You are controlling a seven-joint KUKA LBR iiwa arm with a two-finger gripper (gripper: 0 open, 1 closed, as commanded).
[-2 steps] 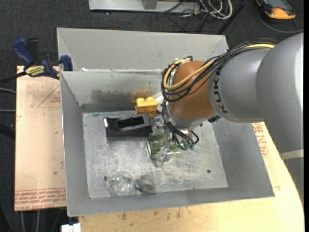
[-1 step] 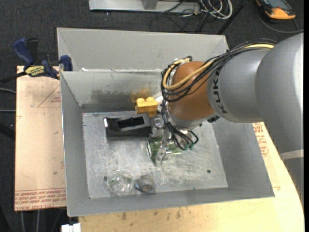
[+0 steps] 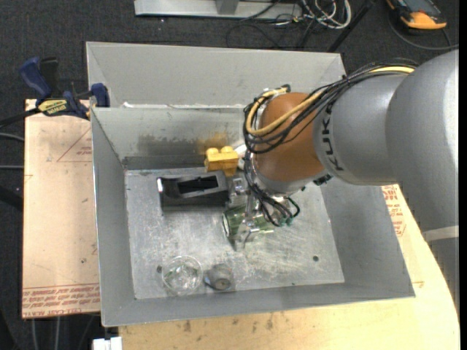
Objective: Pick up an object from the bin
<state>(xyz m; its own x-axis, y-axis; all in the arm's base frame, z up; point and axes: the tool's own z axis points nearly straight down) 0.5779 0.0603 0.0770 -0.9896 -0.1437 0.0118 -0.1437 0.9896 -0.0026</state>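
Note:
My gripper (image 3: 243,232) is down near the bin floor, about the middle of the bin. A small greenish, shiny thing (image 3: 235,223) sits right at its tip; whether it is gripped cannot be made out. A black box-like dispenser (image 3: 190,190) lies just left of the gripper, almost touching it. A yellow block (image 3: 221,159) rests behind the gripper, against the back wall.
A clear crumpled plastic cup (image 3: 181,274) and a small grey round cap (image 3: 219,278) lie near the front wall, left of and below the gripper. The arm with its orange cover and cables hangs over the bin's right half.

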